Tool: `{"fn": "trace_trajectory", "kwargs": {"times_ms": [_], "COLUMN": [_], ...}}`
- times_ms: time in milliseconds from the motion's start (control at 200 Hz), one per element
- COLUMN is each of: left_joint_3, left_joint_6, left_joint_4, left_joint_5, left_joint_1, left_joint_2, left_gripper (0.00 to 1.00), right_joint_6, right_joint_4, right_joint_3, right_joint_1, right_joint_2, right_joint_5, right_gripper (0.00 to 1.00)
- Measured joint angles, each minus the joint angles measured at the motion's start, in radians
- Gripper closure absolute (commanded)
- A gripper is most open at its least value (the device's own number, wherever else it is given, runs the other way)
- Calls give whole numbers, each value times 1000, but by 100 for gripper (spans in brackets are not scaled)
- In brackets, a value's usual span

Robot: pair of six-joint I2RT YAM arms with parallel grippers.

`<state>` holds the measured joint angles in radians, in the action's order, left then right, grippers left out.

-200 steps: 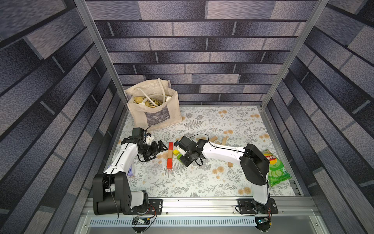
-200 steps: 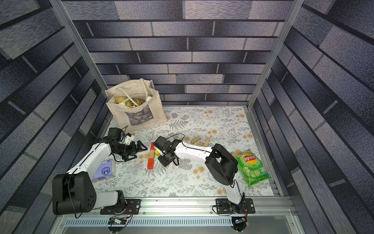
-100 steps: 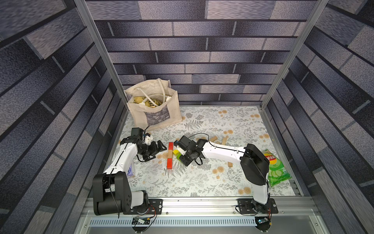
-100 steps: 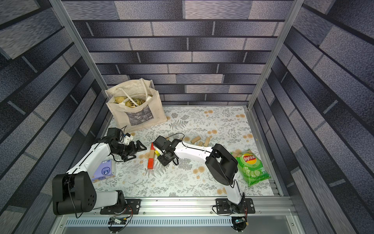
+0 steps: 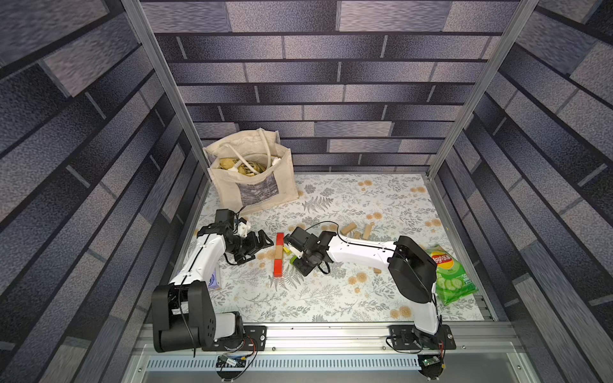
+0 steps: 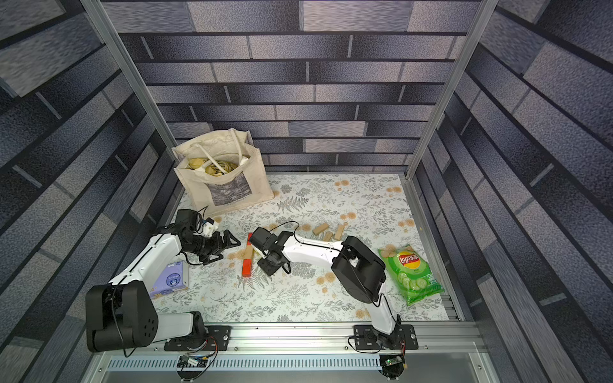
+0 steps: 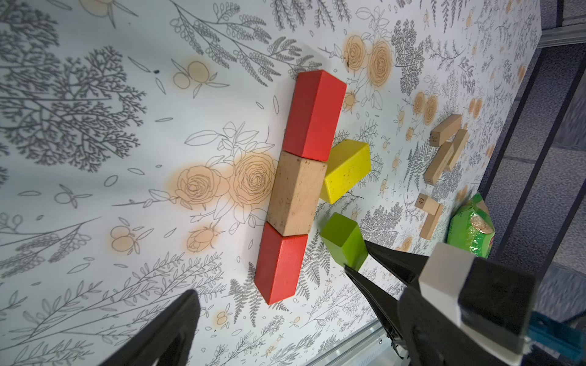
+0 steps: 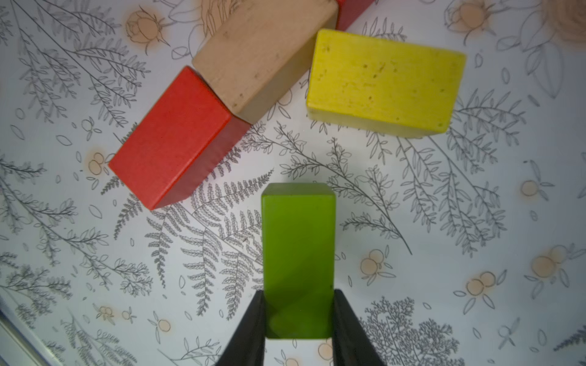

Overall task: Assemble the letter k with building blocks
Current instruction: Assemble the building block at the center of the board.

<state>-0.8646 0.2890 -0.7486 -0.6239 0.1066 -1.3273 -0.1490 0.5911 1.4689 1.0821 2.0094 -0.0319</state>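
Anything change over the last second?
Only the right arm moved slightly. Right fingers stay shut on the green block, near the red-tan-red spine and yellow block; left fingers stay open and empty.

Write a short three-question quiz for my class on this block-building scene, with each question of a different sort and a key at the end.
1. True or false: the right gripper is closed on the green block.
2. In the straight three-block row, the middle block is: A red; B tan; C yellow.
3. Fill the gap: the left gripper holds nothing, and its jaws stand ____.

Key: 1 true; 2 B; 3 open.
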Motion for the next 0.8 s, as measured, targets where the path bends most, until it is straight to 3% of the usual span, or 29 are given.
{"fn": "trace_trajectory", "kwargs": {"times_ms": [250,476,796], "left_joint_3": [0,0,0], "left_joint_6": [0,0,0], "left_joint_4": [0,0,0], "left_joint_5": [0,0,0], "left_joint_1": [0,1,6], "left_joint_2": [0,0,0], "left_gripper": [0,0,0], "right_joint_6": [0,0,-8], "right_joint_4": [0,-2,-3], "right_joint_3": [17,23,26], "right_joint_1": [3,3,3], "right_joint_2": [25,31,33], "right_joint_5": [2,4,0], "right_gripper": [92,84,48]}}
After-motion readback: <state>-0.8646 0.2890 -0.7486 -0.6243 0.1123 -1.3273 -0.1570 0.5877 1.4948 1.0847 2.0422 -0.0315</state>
